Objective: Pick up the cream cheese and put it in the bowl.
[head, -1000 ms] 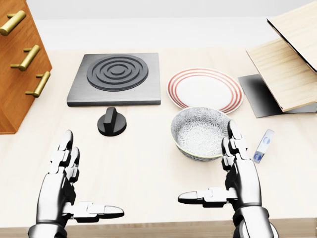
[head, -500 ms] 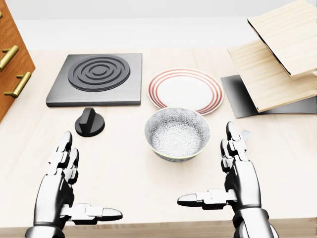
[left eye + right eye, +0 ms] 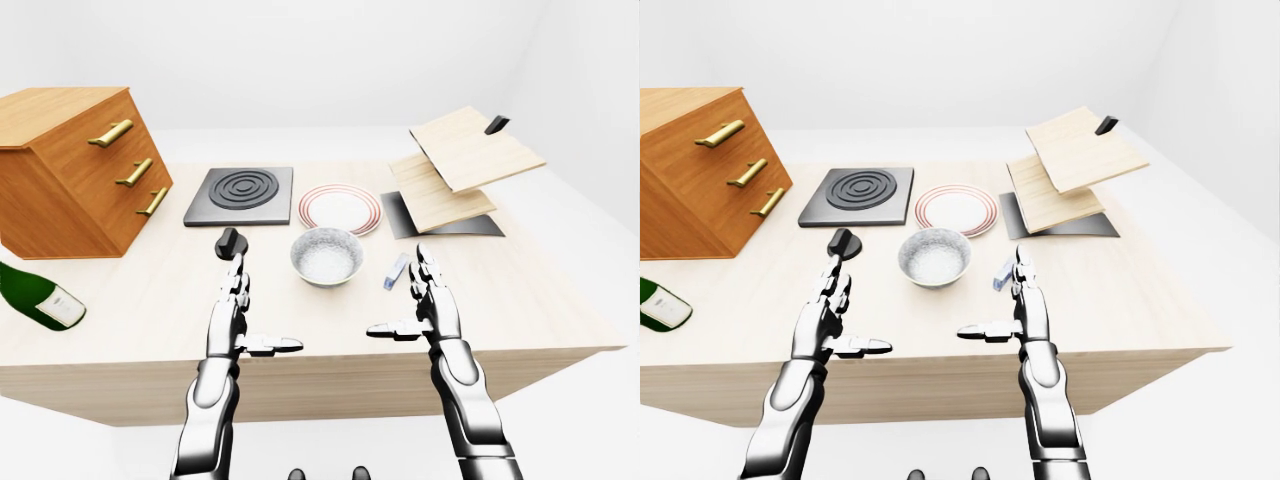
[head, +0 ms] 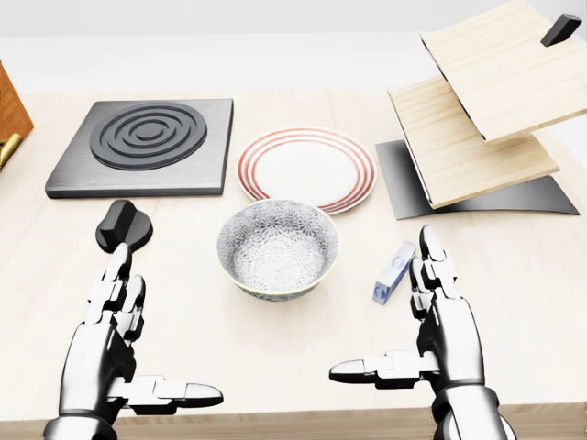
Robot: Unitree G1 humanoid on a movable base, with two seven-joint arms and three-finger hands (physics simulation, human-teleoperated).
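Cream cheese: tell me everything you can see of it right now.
The cream cheese is a small flat pack, pale with blue at its lower end; any print is too small to read. It lies on the table, angled, right of the bowl and apart from it, below the wooden boards. The right hand, open, stands just right of it; contact cannot be told. Nothing grips it.

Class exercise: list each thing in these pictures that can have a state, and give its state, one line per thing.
Left robot hand: open, empty, over the table.
Right robot hand: open, empty, beside the cream cheese.
Cream cheese: lying on the table, right of the bowl, not held.
Bowl: upright, empty.
Plate: empty.
Drawers: shut.
Bottle: standing upright.
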